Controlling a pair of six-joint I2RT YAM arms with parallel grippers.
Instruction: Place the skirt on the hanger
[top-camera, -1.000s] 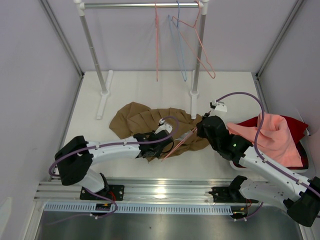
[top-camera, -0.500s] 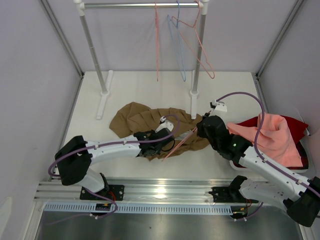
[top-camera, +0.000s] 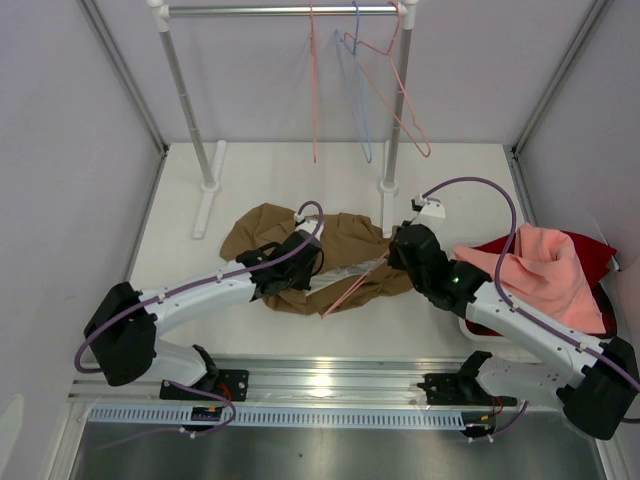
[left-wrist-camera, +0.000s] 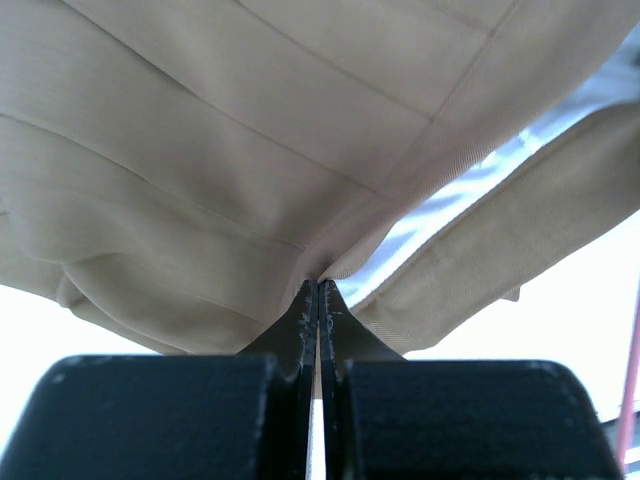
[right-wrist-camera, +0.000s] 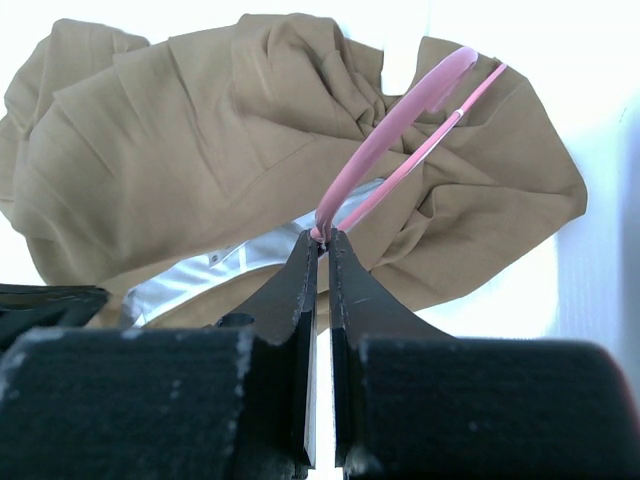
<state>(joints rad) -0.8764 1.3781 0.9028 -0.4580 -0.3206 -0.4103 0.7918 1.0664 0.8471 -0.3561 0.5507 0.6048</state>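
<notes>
Your left gripper (left-wrist-camera: 318, 292) is shut tight on a fold of the skirt (left-wrist-camera: 250, 150). In the left wrist view its two black fingers (left-wrist-camera: 300, 322) press flat together. The tan cloth bunches up right at their tips. The cloth spreads up from the pinch and fills most of that view. A strip of the grey lining (left-wrist-camera: 455, 190) shows on the right, between two tan layers.

Your right gripper (right-wrist-camera: 322, 238) is shut too, and it holds the hanger (right-wrist-camera: 400, 115). In the right wrist view the thin pink wire is squeezed at the fingertips. From there it runs up and to the right, across the skirt (right-wrist-camera: 170, 150).

From the top camera, the skirt (top-camera: 350, 240) lies in a crumpled heap near the middle of the white table (top-camera: 260, 170). It is close to the right foot of the rack (top-camera: 183, 85). The left gripper (top-camera: 308, 262) is at the left part of the heap. The right gripper (top-camera: 393, 258) is at its right edge. The hanger (top-camera: 348, 293) lies slanted over the near side of the skirt, between the two grippers. The skirt is not on the hanger yet.

A pink cloth (top-camera: 545, 270) sits on a dark red cloth (top-camera: 595, 250) at the right, beside your right arm. At the back, more pink hangers (top-camera: 405, 100) and a blue hanger (top-camera: 358, 110) hang from the rack.
</notes>
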